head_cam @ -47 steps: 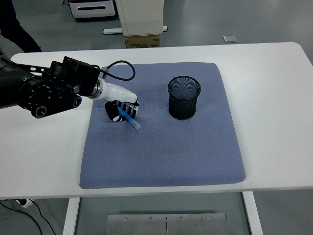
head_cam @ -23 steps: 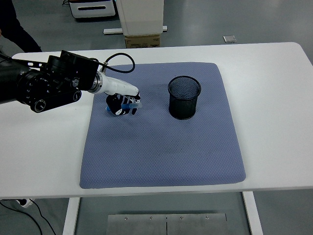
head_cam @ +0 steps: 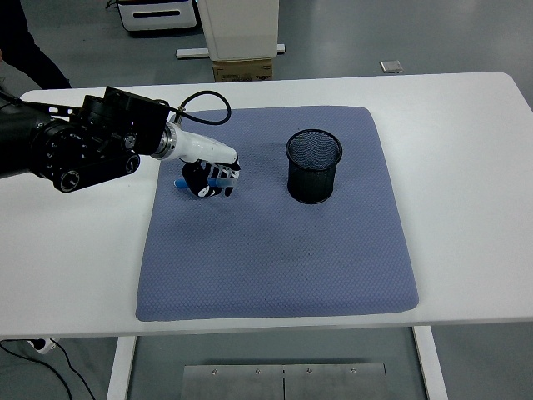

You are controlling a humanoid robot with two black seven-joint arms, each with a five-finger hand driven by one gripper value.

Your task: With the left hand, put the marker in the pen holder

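1. A white table (head_cam: 466,150) is covered across its middle by a blue-grey mat (head_cam: 275,250), taken here as the landmark.
2. The left arm (head_cam: 75,150) is seen reaching in from the left, over the table's left part and onto the mat's left side.
3. A black mesh pen holder (head_cam: 313,166) is stood upright on the mat's upper right part, well apart from the hand.
4. A cardboard box (head_cam: 242,70) is seen on the floor beyond the mat's far edge.
5. The left hand (head_cam: 208,177) is held low over the mat's upper left area, its fingers curled around the marker.
6. The blue marker (head_cam: 218,178) is gripped in that hand; its long axis is laid roughly level, running left to right, one end showing at the hand's left side (head_cam: 179,182).
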